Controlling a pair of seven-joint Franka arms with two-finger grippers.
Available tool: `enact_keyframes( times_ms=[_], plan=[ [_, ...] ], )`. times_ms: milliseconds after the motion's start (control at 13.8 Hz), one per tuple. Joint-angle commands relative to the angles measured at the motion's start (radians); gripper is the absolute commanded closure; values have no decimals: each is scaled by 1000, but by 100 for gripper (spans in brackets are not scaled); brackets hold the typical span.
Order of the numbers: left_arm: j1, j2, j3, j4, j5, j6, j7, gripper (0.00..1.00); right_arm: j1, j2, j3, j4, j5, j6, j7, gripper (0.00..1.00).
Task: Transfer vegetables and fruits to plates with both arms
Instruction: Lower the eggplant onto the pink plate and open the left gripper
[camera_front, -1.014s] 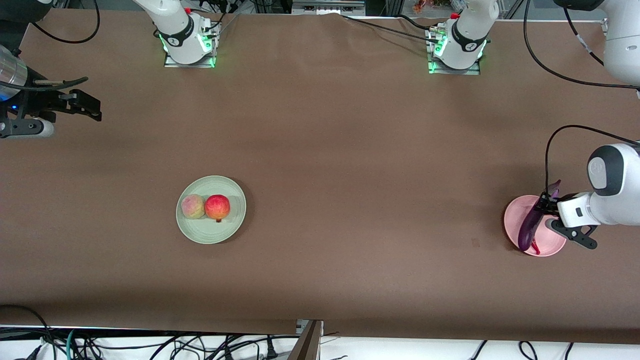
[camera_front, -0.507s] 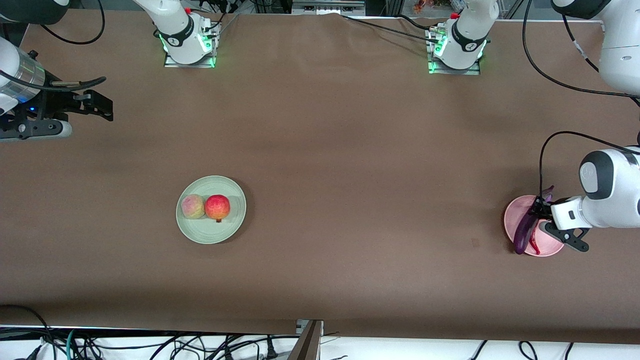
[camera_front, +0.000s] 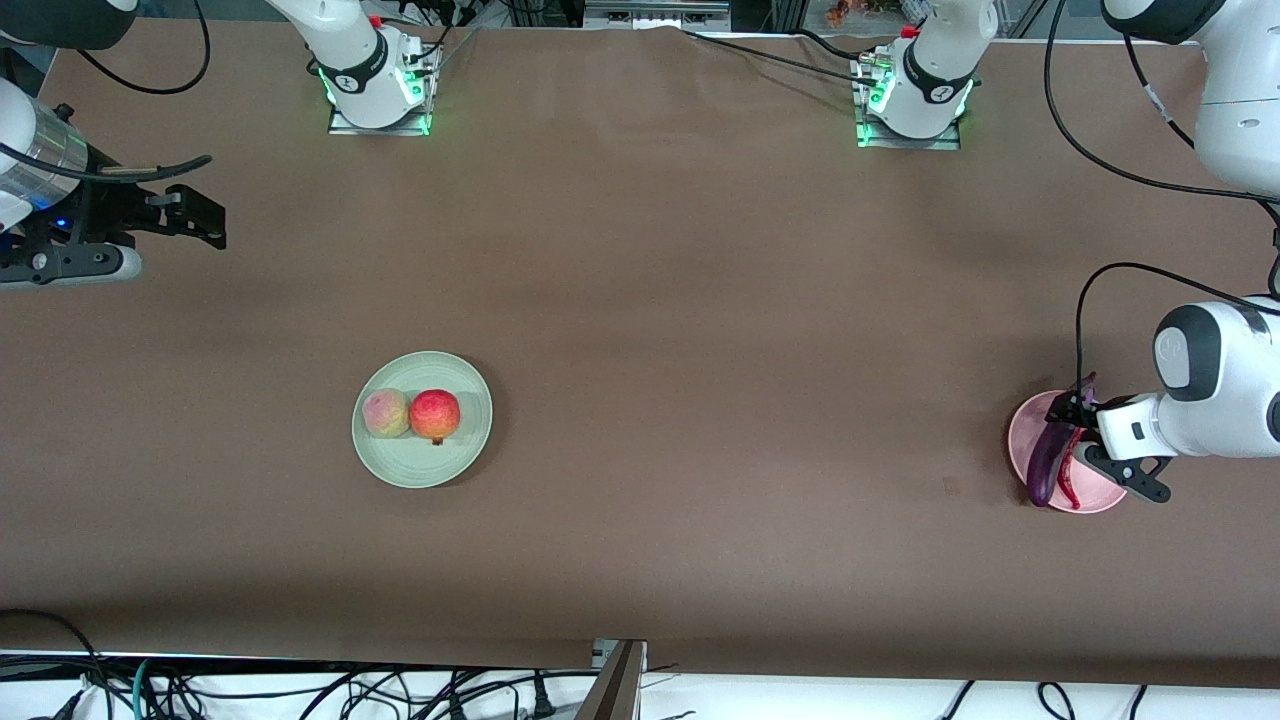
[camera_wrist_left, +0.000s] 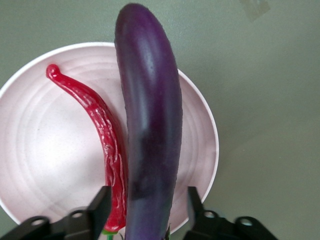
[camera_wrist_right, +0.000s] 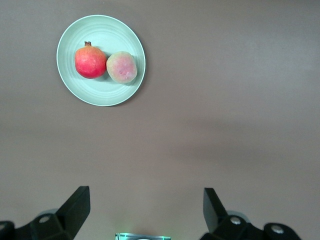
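Note:
The purple eggplant (camera_front: 1045, 465) (camera_wrist_left: 150, 125) lies on the pink plate (camera_front: 1020, 430) (camera_wrist_left: 45, 150) beside the red chili pepper (camera_front: 1068, 482) (camera_wrist_left: 102, 130); its tip sticks out over the rim. My left gripper (camera_front: 1078, 428) (camera_wrist_left: 146, 205) is open just above the plate. Its fingers (camera_wrist_left: 101, 202) straddle the eggplant's stem end with a gap on each side. The peach (camera_front: 386, 413) (camera_wrist_right: 121, 67) and the red pomegranate-like fruit (camera_front: 435, 414) (camera_wrist_right: 90, 62) sit together on the mint green plate (camera_front: 420, 468) (camera_wrist_right: 100, 95). My right gripper (camera_front: 205, 215) (camera_wrist_right: 145, 200) hangs open and empty over bare table at the right arm's end.
Both arm bases (camera_front: 375, 85) (camera_front: 915, 90) stand along the table's edge farthest from the front camera. Black cables (camera_front: 300, 690) lie past the edge nearest that camera. A cable (camera_front: 1090, 290) loops above the left wrist. Brown tabletop (camera_front: 720, 400) stretches between the two plates.
The left gripper sank with the eggplant onto the pink plate and opened its jaws, letting it go. The right gripper drifted slightly toward the table's middle, then stopped.

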Motion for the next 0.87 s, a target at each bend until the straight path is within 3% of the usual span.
enact_keyframes(
  times_ms=[0,145,797],
  plan=[
    [10,-11,-4,5,1,2,11,0,-12,12,10,26,6,-2,-6,0],
    [10,-31,-11,34,-2,-36,5,0,-14,12,8,26,6,6,-4,0],
    [-5,-391,-72,40,-97,-378,-234,0,-15,19,5,26,6,6,-4,0]
  ],
)
